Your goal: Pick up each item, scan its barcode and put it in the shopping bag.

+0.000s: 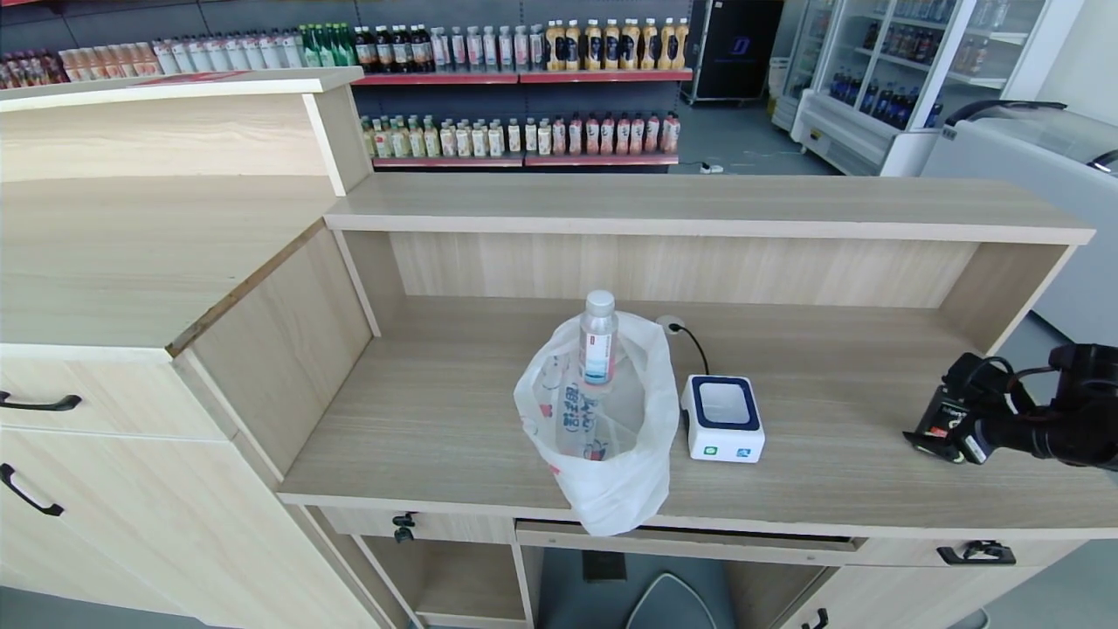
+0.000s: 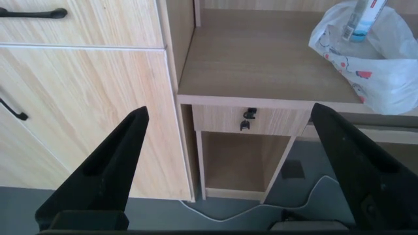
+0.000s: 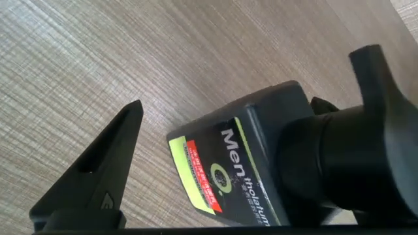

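Right gripper (image 3: 248, 85) spread open around 1 black tube (image 3: 228, 170) lying on the counter (image 3: 98, 52); closing off-centre could squirt it sideways.

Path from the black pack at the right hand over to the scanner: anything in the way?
Nothing visible. Bare counter lies between the black pack at the right hand and the scanner. The shopping bag stands just past the scanner.

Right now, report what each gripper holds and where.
Nothing held. Left gripper open, empty; right gripper open astride the black tube, one finger clear of it.
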